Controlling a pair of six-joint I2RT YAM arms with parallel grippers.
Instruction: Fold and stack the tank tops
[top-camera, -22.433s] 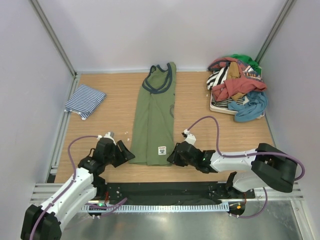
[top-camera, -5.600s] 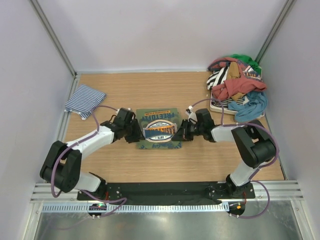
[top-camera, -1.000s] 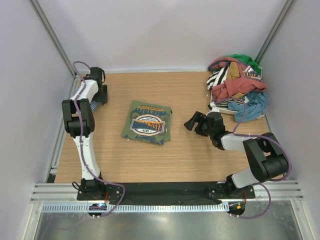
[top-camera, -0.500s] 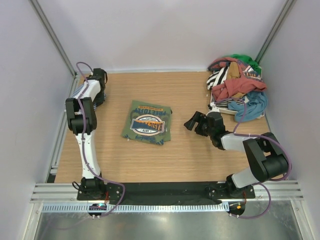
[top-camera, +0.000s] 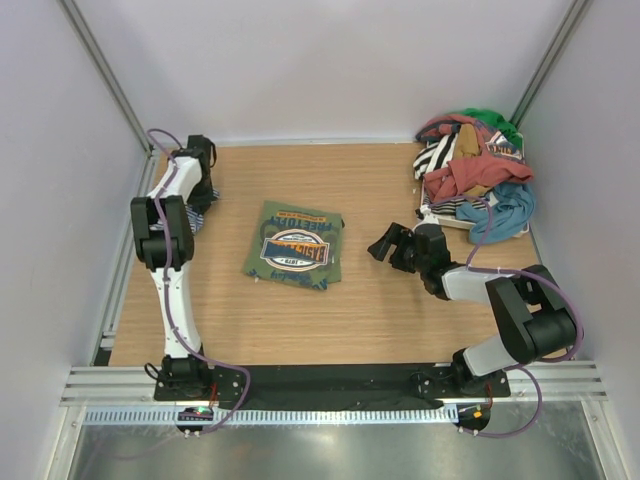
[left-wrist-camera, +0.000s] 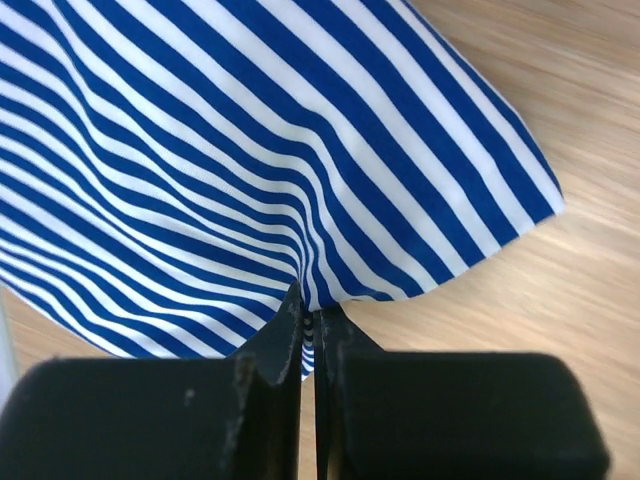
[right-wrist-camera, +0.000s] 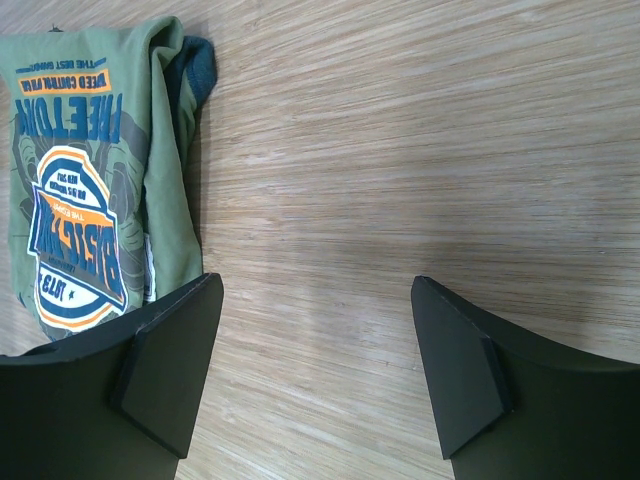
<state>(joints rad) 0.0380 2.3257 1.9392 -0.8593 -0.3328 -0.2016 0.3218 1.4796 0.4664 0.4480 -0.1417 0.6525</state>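
The striped tank top (left-wrist-camera: 250, 150), folded, lies at the table's far left; in the top view only a sliver of it (top-camera: 196, 216) shows beside the arm. My left gripper (left-wrist-camera: 310, 322) is shut on its near edge, and a fold of striped cloth is pinched between the fingers (left-wrist-camera: 265, 370). From above, the left gripper (top-camera: 201, 197) sits at the left rail. The olive green tank top (top-camera: 295, 246) lies folded into a square, printed logo up, mid-table. My right gripper (top-camera: 386, 243) rests open just right of it, empty; the olive top (right-wrist-camera: 90, 180) shows beyond its left finger (right-wrist-camera: 170, 370).
A heap of mixed clothes (top-camera: 475, 170) fills a white tray (top-camera: 437, 214) at the back right corner. Metal frame posts and a rail (top-camera: 125, 250) run along the left edge. Bare wood lies between the olive top and the arm bases.
The left gripper has closed on the striped top's edge and moved well away from the table's middle. The right arm has moved and the olive top has been folded into a square.
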